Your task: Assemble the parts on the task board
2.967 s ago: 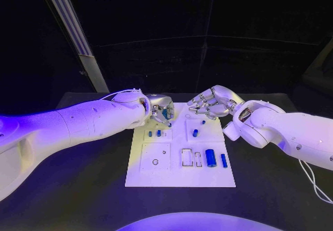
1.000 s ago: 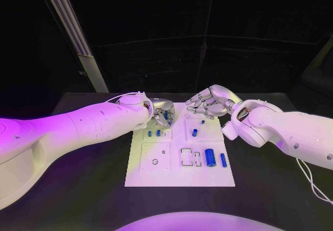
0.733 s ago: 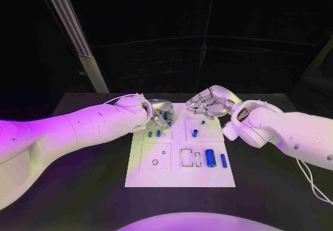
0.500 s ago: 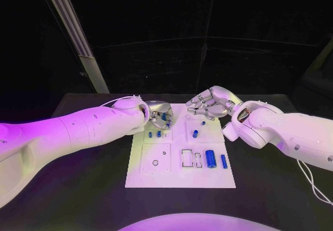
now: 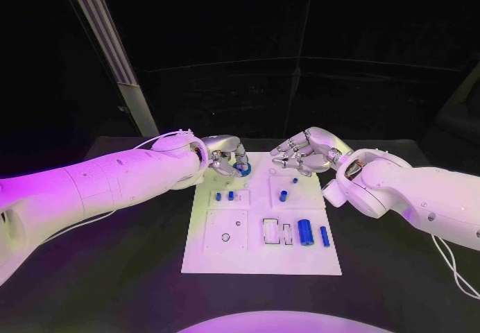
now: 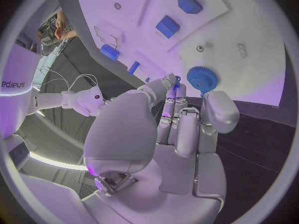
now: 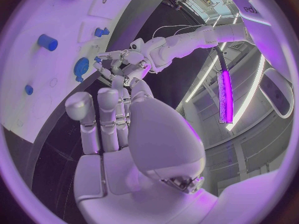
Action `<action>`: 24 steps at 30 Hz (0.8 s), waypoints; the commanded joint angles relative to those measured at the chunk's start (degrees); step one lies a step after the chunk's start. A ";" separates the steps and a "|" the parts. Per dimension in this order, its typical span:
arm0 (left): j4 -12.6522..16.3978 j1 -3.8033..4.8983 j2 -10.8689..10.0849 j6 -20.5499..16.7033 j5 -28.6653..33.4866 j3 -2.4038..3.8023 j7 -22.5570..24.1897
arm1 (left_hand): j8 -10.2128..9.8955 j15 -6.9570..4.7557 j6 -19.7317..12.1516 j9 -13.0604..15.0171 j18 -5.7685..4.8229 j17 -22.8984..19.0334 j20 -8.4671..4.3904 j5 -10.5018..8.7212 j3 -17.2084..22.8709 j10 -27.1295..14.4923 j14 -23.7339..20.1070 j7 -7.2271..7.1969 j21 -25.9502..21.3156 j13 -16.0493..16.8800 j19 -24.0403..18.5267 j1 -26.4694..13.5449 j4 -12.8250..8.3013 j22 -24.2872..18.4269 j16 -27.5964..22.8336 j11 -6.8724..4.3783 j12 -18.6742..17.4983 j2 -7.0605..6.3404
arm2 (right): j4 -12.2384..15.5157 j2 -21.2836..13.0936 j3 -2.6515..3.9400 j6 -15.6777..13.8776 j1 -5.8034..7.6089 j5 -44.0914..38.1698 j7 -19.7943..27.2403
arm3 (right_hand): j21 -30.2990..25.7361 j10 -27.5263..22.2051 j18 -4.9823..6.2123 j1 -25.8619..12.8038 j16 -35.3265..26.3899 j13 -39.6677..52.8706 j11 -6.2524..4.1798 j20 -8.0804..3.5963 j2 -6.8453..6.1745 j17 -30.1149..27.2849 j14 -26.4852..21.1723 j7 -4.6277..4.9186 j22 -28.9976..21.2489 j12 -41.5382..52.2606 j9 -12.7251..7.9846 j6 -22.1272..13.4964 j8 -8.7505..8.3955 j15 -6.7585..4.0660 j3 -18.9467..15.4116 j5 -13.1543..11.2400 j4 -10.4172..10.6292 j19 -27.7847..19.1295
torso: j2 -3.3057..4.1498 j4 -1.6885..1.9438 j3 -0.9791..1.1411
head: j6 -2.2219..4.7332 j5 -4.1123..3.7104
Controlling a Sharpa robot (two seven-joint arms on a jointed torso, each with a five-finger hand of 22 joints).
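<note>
A small blue gear (image 6: 201, 78) with a toothed rim lies flat on the white task board (image 5: 262, 258) near its far left corner, and in the left wrist view the fingertips (image 6: 176, 82) of the left hand (image 5: 226, 157) reach right to its edge — whether they actually touch or pinch it I cannot tell. That hand hovers over the board's far left corner with its fingers curled downward and close together; the right wrist view shows the same gear (image 7: 81, 66) just beside those curled fingers. Nearer along the board, two short blue pegs (image 5: 224, 196) stand side by side in the left column, and another blue peg (image 5: 285, 195) stands in the middle of the right column with a smaller blue piece (image 5: 295, 182) just beyond it. In the near right section a thick blue cylinder (image 5: 305, 227) lies on its side, with a thinner blue rod (image 5: 324, 236) beside it towards the board's right edge. The right hand (image 5: 305, 154) is raised above the far right corner of the board — fingers bent inward in a loose curl, with nothing visible in them. The board rests in the middle of the black table (image 5: 120, 270).
</note>
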 commanded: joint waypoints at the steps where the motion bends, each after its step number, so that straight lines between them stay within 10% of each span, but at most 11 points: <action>1: 1.02 0.24 -0.99 -0.63 1.08 0.43 0.07 | -0.30 -0.43 0.35 -0.01 -0.62 -0.06 -0.08 0.22 0.29 0.60 1.81 -0.04 0.29 0.06 0.41 -0.63 0.02 0.11 0.30 0.01 -0.33 0.07 | 0.06 -0.06 0.03 0.09 0.06 0.17 0.76 | -0.36 -0.39 0.78 0.50 -0.25 -0.09 -0.06 0.09 -0.06 0.02 -0.35 -0.02 -0.07 0.26 -0.01 -0.41 0.27 0.09 0.36 0.28 -0.05 -0.43 | 0.04 -0.06 -0.01 | 0.09 0.07; 24: -0.02 -0.11 -3.22 4.02 2.11 0.64 -1.36 | -0.46 -0.49 0.72 0.01 -0.62 -0.56 -0.12 0.17 0.30 1.04 1.72 -0.12 0.36 0.07 0.38 -0.99 -0.01 0.23 0.13 -0.08 -0.58 -0.11 | 0.09 -0.06 0.02 0.00 0.01 0.17 0.87 | -0.37 -0.41 0.78 0.51 -0.26 -0.12 -0.06 0.10 0.02 -0.01 -0.38 -0.02 -0.06 0.31 -0.01 -0.42 0.30 0.11 0.45 0.31 -0.02 -0.44 | 0.08 -0.25 0.04 | -0.16 0.33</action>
